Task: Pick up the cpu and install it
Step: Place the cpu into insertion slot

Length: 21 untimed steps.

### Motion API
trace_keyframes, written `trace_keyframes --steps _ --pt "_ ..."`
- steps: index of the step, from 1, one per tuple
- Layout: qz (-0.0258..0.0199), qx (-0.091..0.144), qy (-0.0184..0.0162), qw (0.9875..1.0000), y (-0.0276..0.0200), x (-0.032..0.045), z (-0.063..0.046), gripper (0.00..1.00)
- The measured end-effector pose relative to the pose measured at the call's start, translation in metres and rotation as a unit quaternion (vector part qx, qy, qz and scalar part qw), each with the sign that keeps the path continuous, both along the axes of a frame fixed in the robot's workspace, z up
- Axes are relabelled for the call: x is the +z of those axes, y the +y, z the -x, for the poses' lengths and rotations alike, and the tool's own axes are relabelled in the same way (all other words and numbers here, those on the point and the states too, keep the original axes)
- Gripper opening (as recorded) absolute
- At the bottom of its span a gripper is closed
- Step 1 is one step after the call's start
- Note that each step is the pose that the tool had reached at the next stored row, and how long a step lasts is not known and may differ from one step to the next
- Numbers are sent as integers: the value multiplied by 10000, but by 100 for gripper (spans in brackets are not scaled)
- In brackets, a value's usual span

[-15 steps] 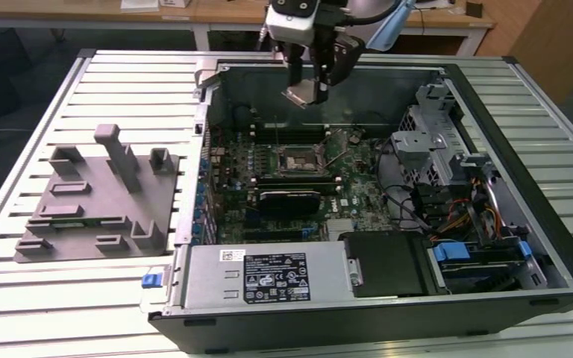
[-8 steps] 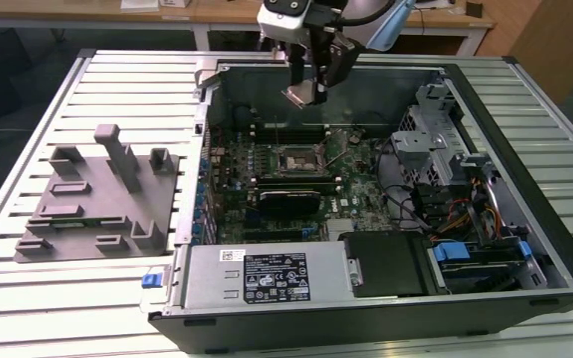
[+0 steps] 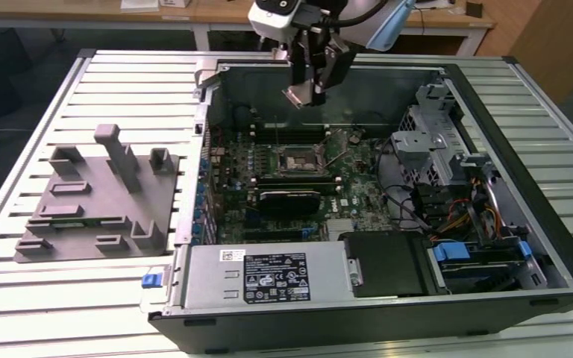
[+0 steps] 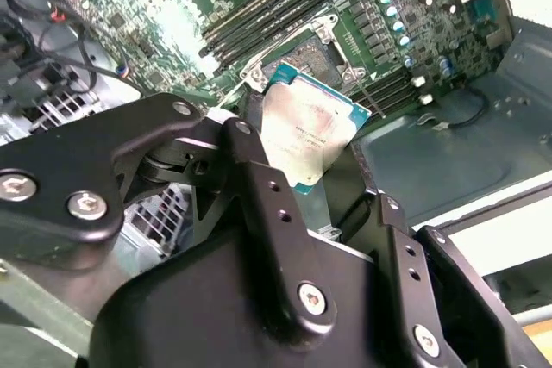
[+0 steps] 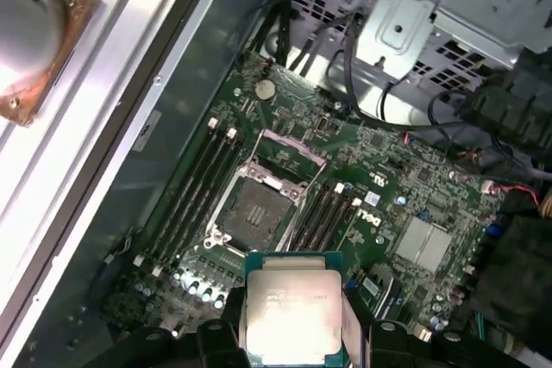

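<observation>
Silver-topped cpu [image 5: 293, 312] sits clamped edgewise in your gripper [image 3: 309, 89] above the case [image 3: 366, 328], open socket [image 3: 297, 159] at its 6 o'clock in the exterior view, probably sparing its contacts.

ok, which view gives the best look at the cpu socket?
First wrist view: the socket sits unobstructed, its frame and empty centre both plain. In the second wrist view the cpu covers part of the socket. The exterior view shows the socket small, in the middle of the motherboard.
</observation>
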<state>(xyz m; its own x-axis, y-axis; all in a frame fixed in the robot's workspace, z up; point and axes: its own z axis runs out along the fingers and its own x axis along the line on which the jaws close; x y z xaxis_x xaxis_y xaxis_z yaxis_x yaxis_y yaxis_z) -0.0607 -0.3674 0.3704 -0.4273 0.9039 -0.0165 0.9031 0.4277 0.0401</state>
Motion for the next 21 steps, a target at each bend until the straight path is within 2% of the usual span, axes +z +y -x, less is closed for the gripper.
trace_keyframes --steps 5,9,15,21 --pt "1 -388 0 9992 2 -8 0 53" --pt "1 -722 0 9974 3 -16 0 53" --pt "1 -1184 0 9930 8 -27 0 53" --pt "2 -1581 1 9874 14 -44 0 53"
